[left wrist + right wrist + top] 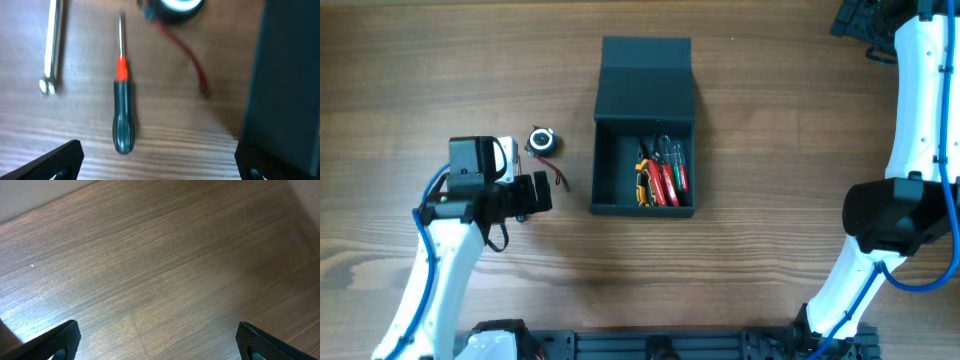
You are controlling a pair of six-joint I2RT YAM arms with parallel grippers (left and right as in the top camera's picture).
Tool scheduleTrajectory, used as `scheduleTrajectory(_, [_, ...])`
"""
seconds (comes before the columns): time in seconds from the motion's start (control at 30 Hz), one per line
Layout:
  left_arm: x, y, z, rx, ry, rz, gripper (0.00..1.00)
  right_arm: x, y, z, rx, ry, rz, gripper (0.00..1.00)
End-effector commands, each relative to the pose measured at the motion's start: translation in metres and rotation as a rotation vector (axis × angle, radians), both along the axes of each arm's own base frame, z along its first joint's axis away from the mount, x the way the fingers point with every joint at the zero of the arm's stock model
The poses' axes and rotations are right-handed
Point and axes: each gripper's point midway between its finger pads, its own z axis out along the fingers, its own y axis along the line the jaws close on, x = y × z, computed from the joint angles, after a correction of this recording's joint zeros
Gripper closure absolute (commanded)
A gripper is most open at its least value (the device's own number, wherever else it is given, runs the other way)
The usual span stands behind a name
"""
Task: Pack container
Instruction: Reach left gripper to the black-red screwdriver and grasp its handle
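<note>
The dark teal container (608, 165) stands open at the table's middle, its flap lid (646, 80) folded back. Inside it lie red-handled tools (670, 180) and yellow-and-black pliers (642, 185). My left gripper (527, 195) is left of the container, open and empty. In the left wrist view its jaws (157, 165) hang above a screwdriver (123, 117) with a dark handle and red collar. A silver wrench (51, 50) lies to its left, and the container wall (290, 80) is at the right. My right gripper (157, 342) is open over bare wood.
A round black-and-white device (542, 141) with a red cord (560, 179) lies between the left gripper and the container; it also shows at the top of the left wrist view (175, 6). The right arm (920, 100) stands along the table's right edge.
</note>
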Motion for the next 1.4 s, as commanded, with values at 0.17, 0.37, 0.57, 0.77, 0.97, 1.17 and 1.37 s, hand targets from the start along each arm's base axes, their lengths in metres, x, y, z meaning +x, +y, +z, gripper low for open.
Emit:
scheduleTrajectory(0.17, [0.005, 0.008, -0.027, -0.009, 0.162, -0.001, 0.0, -0.002, -0.002, 0.017, -0.023, -0.037, -0.006, 0.0])
scheduleTrajectory(0.37, [0.021, 0.011, -0.028, 0.033, 0.152, -0.084, 0.0, -0.002, -0.002, 0.017, -0.023, -0.037, -0.007, 0.0])
scheduleTrajectory(0.57, [0.025, 0.013, -0.045, 0.05, 0.232, -0.15, 0.0, -0.002, -0.002, 0.017, -0.023, -0.038, -0.006, 0.0])
scheduleTrajectory(0.77, [0.028, 0.013, -0.047, 0.038, 0.231, -0.109, 0.03, -0.002, -0.002, 0.017, -0.023, -0.037, -0.006, 0.0])
scheduleTrajectory(0.97, [0.023, 0.013, -0.065, 0.031, 0.29, -0.11, 0.05, -0.002, -0.002, 0.017, -0.023, -0.037, -0.006, 0.0])
scheduleTrajectory(1.17, [0.023, 0.013, -0.078, 0.027, 0.319, -0.111, 0.05, -0.002, -0.002, 0.017, -0.023, -0.038, -0.006, 0.0])
scheduleTrajectory(1.37, [0.02, 0.013, -0.085, 0.022, 0.343, -0.104, 0.05, -0.002, -0.002, 0.017, -0.023, -0.037, -0.006, 0.0])
